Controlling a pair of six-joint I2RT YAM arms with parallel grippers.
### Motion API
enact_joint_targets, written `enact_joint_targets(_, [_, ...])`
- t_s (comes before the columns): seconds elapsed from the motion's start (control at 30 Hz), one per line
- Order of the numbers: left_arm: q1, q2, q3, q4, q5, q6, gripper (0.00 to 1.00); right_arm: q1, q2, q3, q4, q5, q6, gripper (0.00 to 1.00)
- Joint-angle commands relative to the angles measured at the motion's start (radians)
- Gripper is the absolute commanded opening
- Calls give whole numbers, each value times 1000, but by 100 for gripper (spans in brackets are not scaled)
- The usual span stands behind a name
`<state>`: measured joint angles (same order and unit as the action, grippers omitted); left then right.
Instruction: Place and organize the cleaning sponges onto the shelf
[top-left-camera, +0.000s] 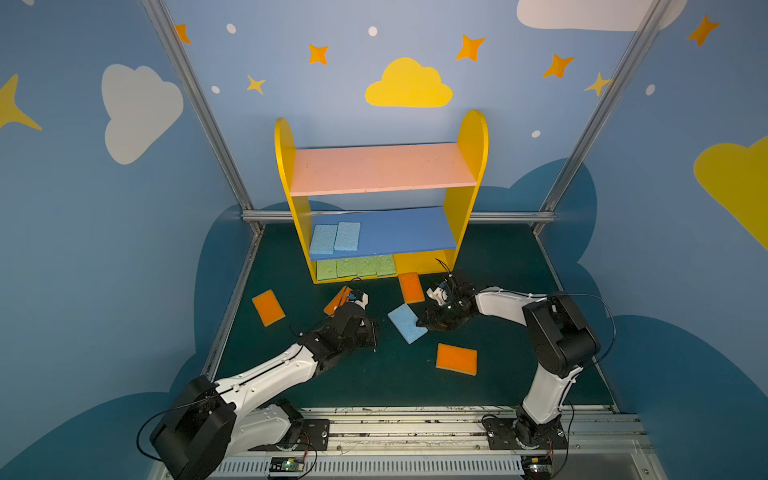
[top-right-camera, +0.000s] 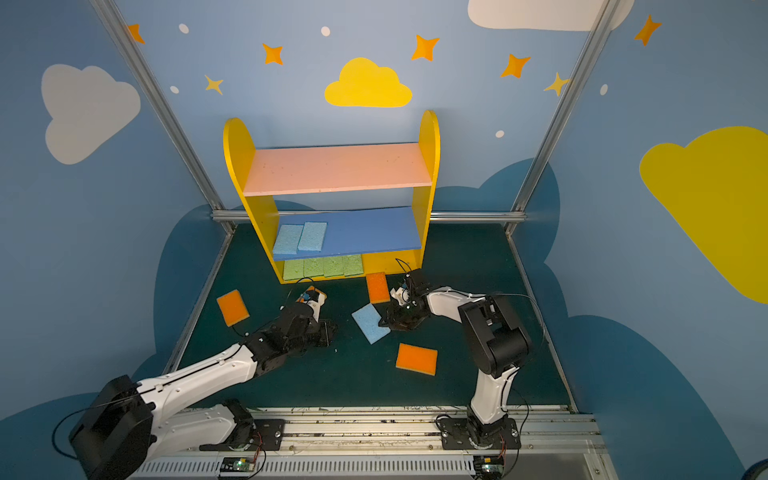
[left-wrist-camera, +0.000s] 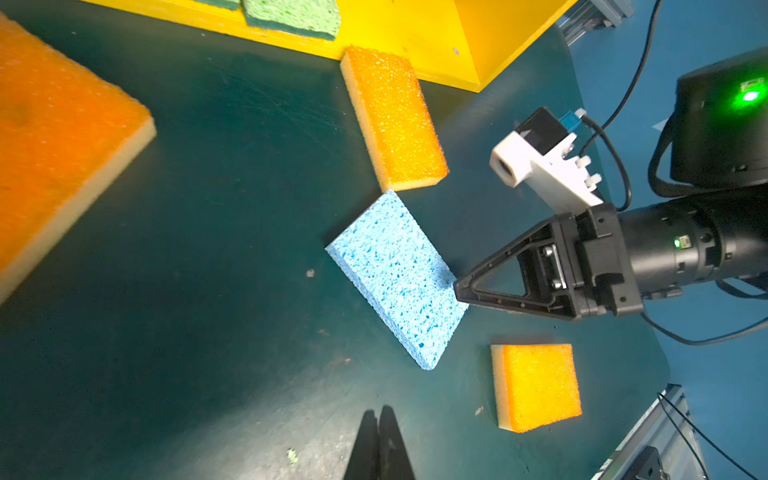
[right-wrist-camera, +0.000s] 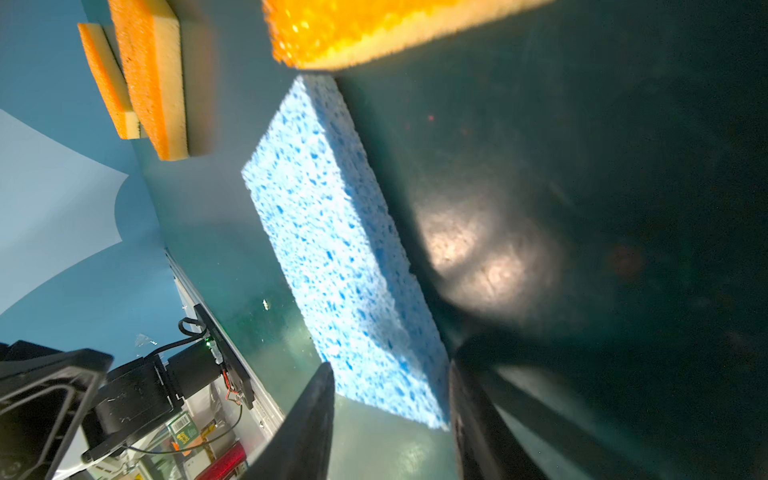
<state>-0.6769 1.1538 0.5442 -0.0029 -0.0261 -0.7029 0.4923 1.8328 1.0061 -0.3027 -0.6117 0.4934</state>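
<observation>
**A:** Where did the sponges lie?

**B:** Two light blue sponges (top-left-camera: 334, 237) sat on the blue board (top-left-camera: 407, 232) of the shelf (top-left-camera: 471, 141), with four green sponges (top-left-camera: 355, 267) on the bottom board. Four orange sponges (top-left-camera: 456, 359) and one blue sponge (top-left-camera: 406, 323) lay on the desk (top-left-camera: 374, 382) in front.

**A:** And your grippers?

**B:** My left gripper (left-wrist-camera: 379, 411) was closed and empty over the desk. My right gripper (right-wrist-camera: 390, 370) had its jaws apart astride one end of the blue sponge. Whether they pinched it, I couldn't tell.
</observation>
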Motion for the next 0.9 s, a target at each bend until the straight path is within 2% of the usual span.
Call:
enact_joint_targets(0.0, [13,-32,-18,-22,-8,11,7,11,12,8,10,-6,15,37])
enact_joint_targets(0.03, [16,-39,-22,-22,-8,12,7,12,12,8,11,-6,18,31])
enact_joint_targets(0.13, [25,-61,-27,-30,-8,14,7,12,5,11,15,-5,31,2])
enact_joint_targets(0.27, [36,-109,-30,-69,-16,23,7,13,-61,5,41,3,54,0])
enact_joint_targets(0.43, [50,-206,-69,-87,-50,25,10,14,-99,80,-30,-15,32,0])
enact_joint_targets(0.47, [54,-224,-79,-86,-52,23,10,14,-95,98,-60,-17,18,1])
enact_joint_targets(0.57, [59,-260,-94,-106,-52,20,11,14,-99,111,-108,14,-24,34])
enact_joint_targets(0.63, [61,-276,-103,-118,-55,20,13,15,-99,92,-110,24,-45,46])
enact_joint_targets(0.73, [66,-294,-118,-123,-58,17,18,24,-88,58,-96,40,-60,54])
enact_joint_targets(0.87, [70,-302,-121,-124,-60,19,23,51,-50,59,-99,87,-58,56])
